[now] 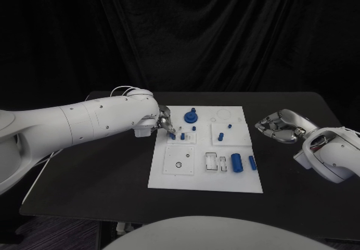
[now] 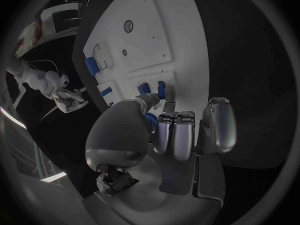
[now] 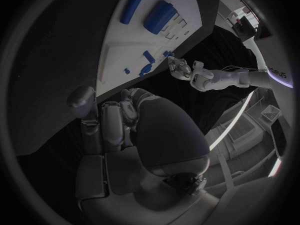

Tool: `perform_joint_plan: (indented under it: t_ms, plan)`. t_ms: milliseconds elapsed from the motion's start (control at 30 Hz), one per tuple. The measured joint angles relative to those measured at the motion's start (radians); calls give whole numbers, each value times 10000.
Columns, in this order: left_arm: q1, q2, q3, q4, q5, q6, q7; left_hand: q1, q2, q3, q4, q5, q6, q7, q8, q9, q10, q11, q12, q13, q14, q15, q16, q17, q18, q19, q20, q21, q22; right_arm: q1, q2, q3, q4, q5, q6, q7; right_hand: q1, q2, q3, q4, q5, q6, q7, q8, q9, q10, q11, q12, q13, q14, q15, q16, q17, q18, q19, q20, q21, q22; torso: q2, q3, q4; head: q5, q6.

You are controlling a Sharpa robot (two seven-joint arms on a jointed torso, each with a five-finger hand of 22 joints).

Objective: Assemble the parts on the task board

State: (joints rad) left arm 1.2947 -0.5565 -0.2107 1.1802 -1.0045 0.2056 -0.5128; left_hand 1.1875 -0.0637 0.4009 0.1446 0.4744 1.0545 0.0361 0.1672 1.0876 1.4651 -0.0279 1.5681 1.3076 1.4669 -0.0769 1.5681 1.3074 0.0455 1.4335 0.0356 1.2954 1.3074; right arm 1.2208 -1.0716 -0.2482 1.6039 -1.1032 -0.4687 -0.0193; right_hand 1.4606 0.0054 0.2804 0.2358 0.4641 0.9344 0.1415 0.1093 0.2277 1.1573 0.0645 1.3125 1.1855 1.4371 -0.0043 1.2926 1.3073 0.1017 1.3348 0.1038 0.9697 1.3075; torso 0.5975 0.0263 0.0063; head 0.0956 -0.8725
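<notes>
The white task board (image 1: 171, 176) lies mid-table. My left hand (image 1: 164, 124) reaches over its left edge. Its fingertips (image 2: 169, 104) lie right at two small blue pegs (image 1: 182, 136) standing in a small square plate, and they grip one. The pegs (image 2: 160, 89) appear just beyond my left hand (image 2: 169, 130). A round blue knob (image 1: 191, 115) and two more pegs (image 1: 221, 137) stand further back. A large blue cylinder (image 1: 236, 162) and a thinner one (image 1: 253, 163) lie near the front right. My right hand (image 1: 276, 127) hovers off the board's right side, fingers curled in, holding nothing.
A plate with a ring hole (image 1: 180, 159) and narrow slots (image 1: 216, 162) sit on the board's front half. The black table (image 1: 98, 177) spreads around it. In the right wrist view, the board (image 3: 119, 50) and cylinders (image 3: 159, 16) lie beyond my right hand (image 3: 125, 120).
</notes>
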Motion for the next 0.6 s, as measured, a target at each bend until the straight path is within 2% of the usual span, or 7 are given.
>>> perform_joint_plan:
  t_ms: [267, 467, 500, 600]
  plan:
    - [-2, -662, -9, 798, -7, -778, -3, 0, 0, 0, -1, -20, 18, 18, 1, 10, 0, 0, 0, 0, 0, 0, 0, 0, 0, 0, 0, -69, 0, 0, -46, 0, 3, 0, -9, 0, 0, 0, 0, 0, 0, 0, 0, 0, 0, 0, 0, 0, -12, 0, 0, 0, 0, 0, 0, 0, -57, 0, 0, 0, 0, -40, 0]
    - [-3, -965, -9, 1272, -8, -1267, 13, -52, -52, 3, -3, -67, 10, 10, 1, 8, 0, 0, 0, 0, 0, 0, 0, 0, 0, 0, 0, -104, -1, 0, -56, 0, 15, 0, -17, 0, 0, 0, 28, -28, 0, 0, 0, 0, 0, -73, -2, 0, -41, -35, 35, 1, 0, 0, 0, 0, -56, -1, 0, 0, 1, -65, 0]
    - [-3, -1007, -9, 1344, -8, -1357, 23, -94, -12, 243, -243, -77, -5, -4, 1, 3, 0, 0, 0, 0, 0, 0, 0, 0, 0, 0, 0, -120, 0, 0, -59, 0, 17, 0, -19, 0, 0, 0, 28, -28, 9, 0, 0, 0, 0, -73, -2, 0, -41, -35, 35, 1, 0, 0, 0, 0, -56, 0, 0, 0, 1, -70, 0]
    - [-4, -1119, -11, 1571, -8, -1688, 79, -132, -27, 331, -274, -79, -6, -2, 1, 1, 0, 0, 0, 0, 0, 0, 0, 0, 0, 0, 1, -120, 0, 0, -70, 0, 24, 0, -26, 0, 0, 0, 28, -28, 40, 0, 0, 0, 0, -73, -2, 0, -41, -35, 35, 1, 0, 0, 0, 0, -57, -1, 0, 0, 2, -72, 0]
